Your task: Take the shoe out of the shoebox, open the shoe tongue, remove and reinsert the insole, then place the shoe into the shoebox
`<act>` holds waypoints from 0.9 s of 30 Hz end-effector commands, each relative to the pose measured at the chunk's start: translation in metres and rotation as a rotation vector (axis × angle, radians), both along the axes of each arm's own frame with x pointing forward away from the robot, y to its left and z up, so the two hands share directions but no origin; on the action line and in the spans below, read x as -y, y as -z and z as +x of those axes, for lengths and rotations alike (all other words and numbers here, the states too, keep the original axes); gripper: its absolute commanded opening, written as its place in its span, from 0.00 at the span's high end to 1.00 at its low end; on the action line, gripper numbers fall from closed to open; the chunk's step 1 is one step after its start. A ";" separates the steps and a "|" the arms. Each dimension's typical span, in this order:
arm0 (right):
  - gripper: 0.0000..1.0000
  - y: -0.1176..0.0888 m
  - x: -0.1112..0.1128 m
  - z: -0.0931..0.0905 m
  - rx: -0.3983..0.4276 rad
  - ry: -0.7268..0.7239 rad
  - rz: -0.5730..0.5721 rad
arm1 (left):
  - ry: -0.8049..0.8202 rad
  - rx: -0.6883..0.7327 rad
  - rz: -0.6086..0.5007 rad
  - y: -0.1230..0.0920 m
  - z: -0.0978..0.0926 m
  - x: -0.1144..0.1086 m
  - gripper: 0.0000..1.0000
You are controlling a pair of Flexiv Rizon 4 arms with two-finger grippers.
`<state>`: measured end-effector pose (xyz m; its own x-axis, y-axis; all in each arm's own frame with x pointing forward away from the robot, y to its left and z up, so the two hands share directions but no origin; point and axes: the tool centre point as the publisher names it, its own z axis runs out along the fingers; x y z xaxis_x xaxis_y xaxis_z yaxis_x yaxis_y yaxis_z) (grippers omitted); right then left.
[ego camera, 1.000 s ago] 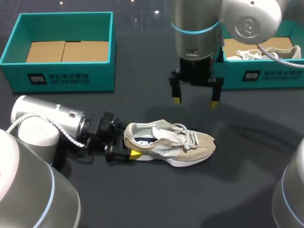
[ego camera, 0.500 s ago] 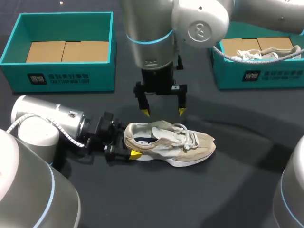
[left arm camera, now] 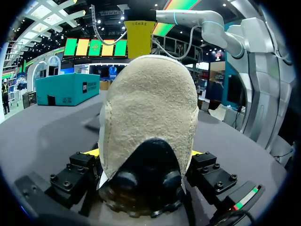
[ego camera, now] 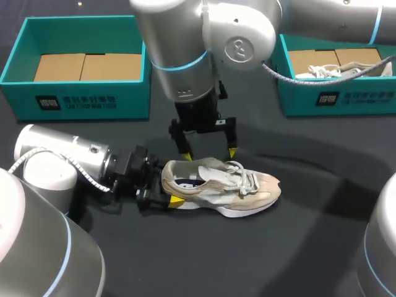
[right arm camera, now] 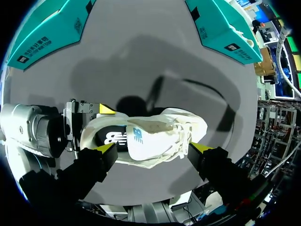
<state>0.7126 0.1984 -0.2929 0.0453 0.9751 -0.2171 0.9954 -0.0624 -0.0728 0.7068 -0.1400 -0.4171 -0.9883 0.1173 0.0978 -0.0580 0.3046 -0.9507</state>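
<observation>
Two silver-grey robot arms of smooth cylindrical links at work: the left arm [ego camera: 59, 154] carries a white coiled cable [ego camera: 83, 175] along its wrist, while the right arm [ego camera: 179, 37] shows a pale blue ring [ego camera: 179, 65], a round end cap with an embossed emblem [ego camera: 237, 46] and a thin grey cable [ego camera: 297, 75]. The black left gripper [ego camera: 163, 187] and black right gripper [ego camera: 208, 151] have bright yellow fingertips [right arm camera: 107, 148]. The left's black finger blocks [left arm camera: 70, 176] are studded with socket-head screws, beside a small red, white and green stripe [left arm camera: 244, 200].
</observation>
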 end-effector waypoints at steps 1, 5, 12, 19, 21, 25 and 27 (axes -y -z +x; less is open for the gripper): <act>0.05 0.008 -0.004 0.002 -0.021 -0.009 -0.005 | -0.002 0.001 0.001 0.000 -0.002 0.000 1.00; 0.02 0.015 -0.007 0.000 -0.048 -0.030 -0.014 | -0.002 0.001 0.001 0.000 -0.002 0.000 1.00; 0.04 0.026 -0.014 -0.008 -0.095 -0.048 -0.037 | -0.002 0.001 0.001 0.000 -0.002 0.000 1.00; 0.05 0.039 -0.014 -0.013 -0.114 -0.055 -0.063 | -0.002 0.001 0.001 0.000 -0.002 0.000 1.00; 0.04 0.040 -0.012 -0.014 -0.108 -0.058 -0.073 | -0.002 0.001 0.001 0.000 -0.002 0.000 1.00; 0.03 0.043 -0.010 -0.014 -0.083 -0.061 -0.089 | -0.002 0.001 0.001 0.000 -0.002 0.000 1.00; 0.01 0.044 -0.008 -0.013 -0.075 -0.053 -0.102 | -0.002 0.001 0.001 0.000 -0.002 0.000 1.00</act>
